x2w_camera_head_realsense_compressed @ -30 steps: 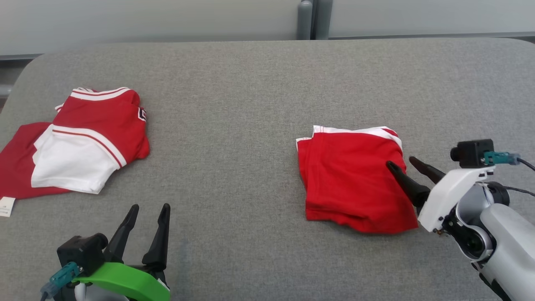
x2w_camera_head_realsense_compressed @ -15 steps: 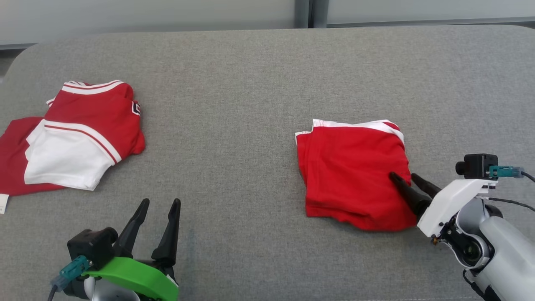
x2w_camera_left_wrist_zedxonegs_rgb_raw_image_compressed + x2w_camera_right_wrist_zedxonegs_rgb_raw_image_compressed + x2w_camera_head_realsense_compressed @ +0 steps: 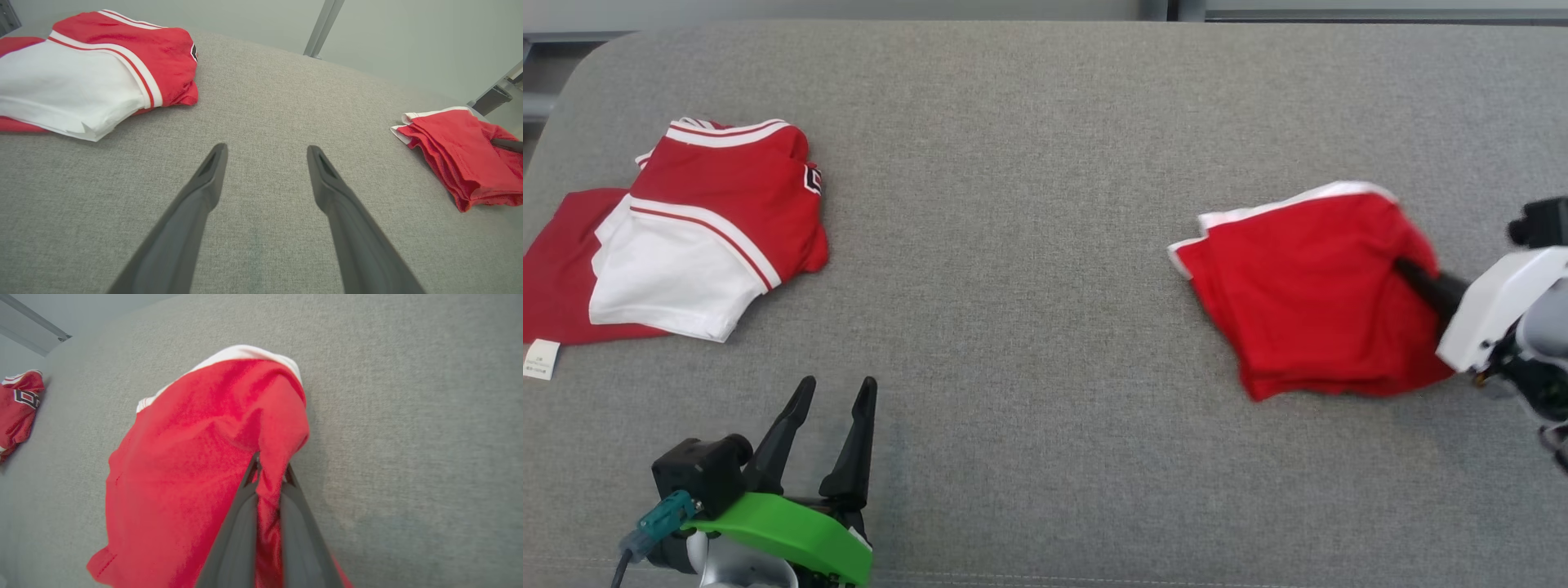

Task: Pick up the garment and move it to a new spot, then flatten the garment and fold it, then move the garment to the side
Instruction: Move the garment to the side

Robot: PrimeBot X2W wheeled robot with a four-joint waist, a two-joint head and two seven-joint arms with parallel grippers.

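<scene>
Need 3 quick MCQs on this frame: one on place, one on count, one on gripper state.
1. Where on the grey fabric table does the folded red garment lie?
A) at the robot's right
B) at the robot's left
C) dead centre

2. How many separate clothing piles are on the table?
A) one
B) two
C) four

3. The right gripper is:
A) open above the table
B) shut on the folded red garment
C) shut on nothing

Answers:
1 A: in the head view it lies near the right edge.
2 B: the folded red garment, plus the red-and-white jersey pile at the left.
3 B: the right wrist view shows red cloth pinched between its fingers.
</scene>
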